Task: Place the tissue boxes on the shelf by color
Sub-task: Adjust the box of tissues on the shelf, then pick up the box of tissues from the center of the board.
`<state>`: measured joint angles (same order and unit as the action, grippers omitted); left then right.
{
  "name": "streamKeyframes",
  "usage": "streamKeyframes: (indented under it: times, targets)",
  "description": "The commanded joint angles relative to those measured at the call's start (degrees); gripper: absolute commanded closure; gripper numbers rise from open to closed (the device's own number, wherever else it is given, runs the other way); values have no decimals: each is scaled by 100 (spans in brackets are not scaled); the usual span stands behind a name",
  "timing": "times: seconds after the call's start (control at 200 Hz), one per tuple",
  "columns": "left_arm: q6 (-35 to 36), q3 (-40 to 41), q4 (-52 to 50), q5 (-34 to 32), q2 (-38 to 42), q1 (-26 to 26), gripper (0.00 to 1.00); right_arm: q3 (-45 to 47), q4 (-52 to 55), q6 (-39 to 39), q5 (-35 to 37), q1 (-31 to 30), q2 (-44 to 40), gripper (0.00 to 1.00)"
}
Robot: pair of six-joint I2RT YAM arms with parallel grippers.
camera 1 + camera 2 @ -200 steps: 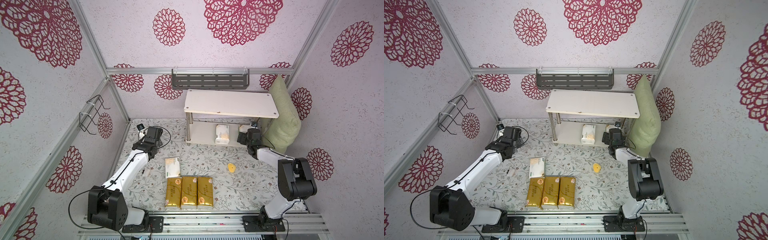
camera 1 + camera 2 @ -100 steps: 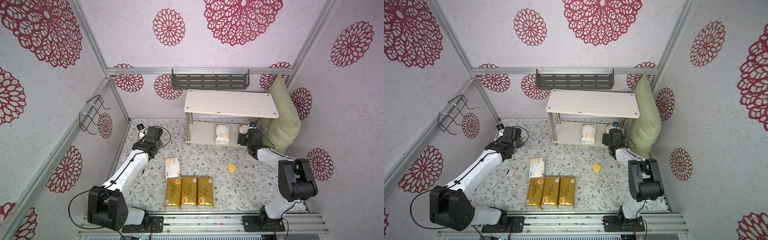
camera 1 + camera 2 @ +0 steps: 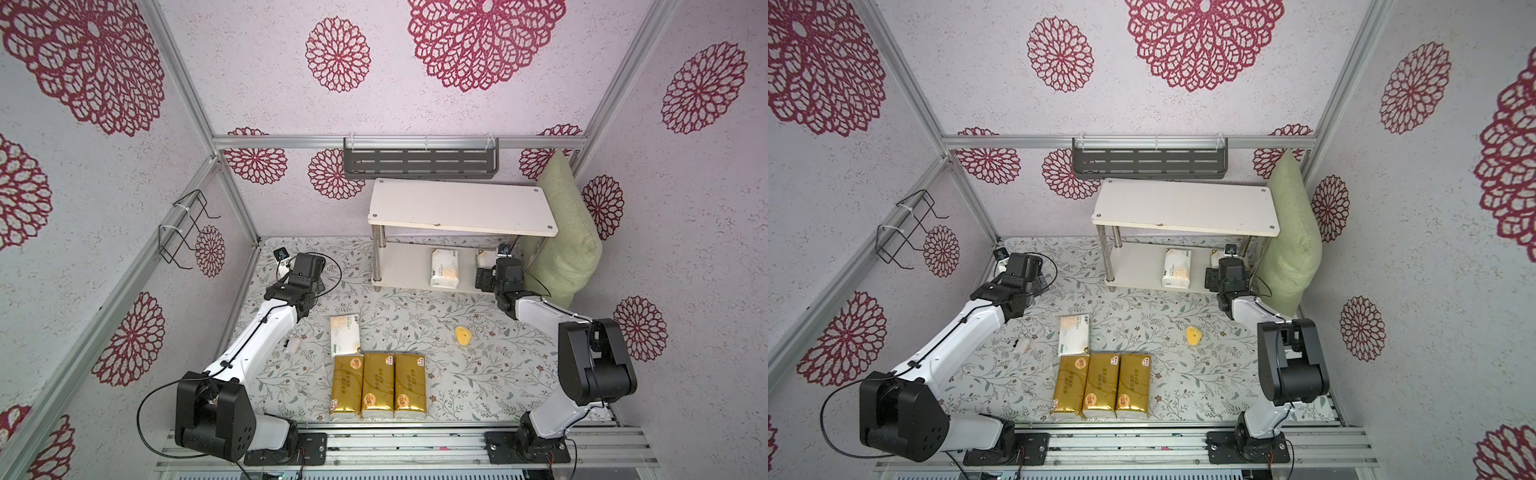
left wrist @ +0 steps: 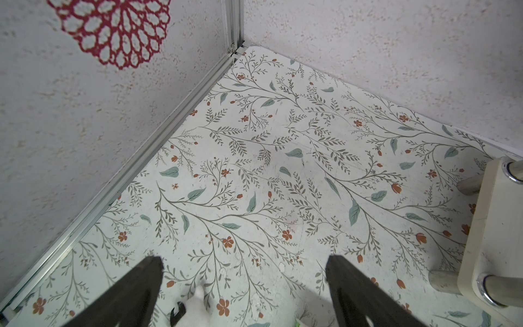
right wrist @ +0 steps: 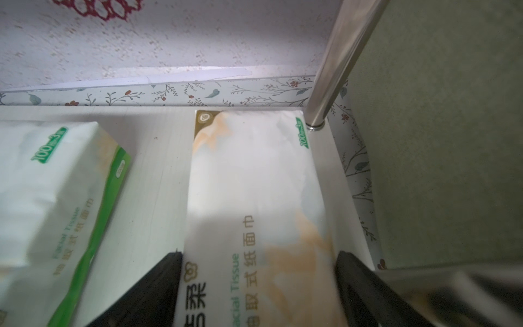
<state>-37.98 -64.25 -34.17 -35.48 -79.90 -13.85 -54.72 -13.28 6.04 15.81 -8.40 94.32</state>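
Jaws first: my right gripper (image 5: 259, 254) is closed against the long sides of a white pack (image 5: 254, 175), which lies on the lower board of the shelf (image 3: 461, 205), at the end on my right arm's side. Left gripper (image 4: 243, 260) gapes wide and empty off the shelf's opposite end. Second white pack (image 3: 444, 268) sits mid-board on the same tier. Third white pack (image 3: 344, 336) and three gold packs (image 3: 378, 384) lie well out in front of the shelf. Handling, my guess: light, soft, slick film wrap, so take them across the long sides, mid-length, gently. Against a second ago, arms and packs look unmoved.
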Motion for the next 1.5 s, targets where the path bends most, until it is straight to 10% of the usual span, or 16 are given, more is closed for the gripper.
streamKeyframes:
  times: [0.0,1.065,1.496]
  targets:
    - [6,0,17,-68,-8,-52,3,4,53,27,8,15,-274,8]
    - [-89,-175,-64,55,-101,-91,3,-593,1568,454,-680,0,-1306,1]
    - [-707,-19,-1091,388,-456,-838,3,287,2048,812,-1072,-728,-2306,1]
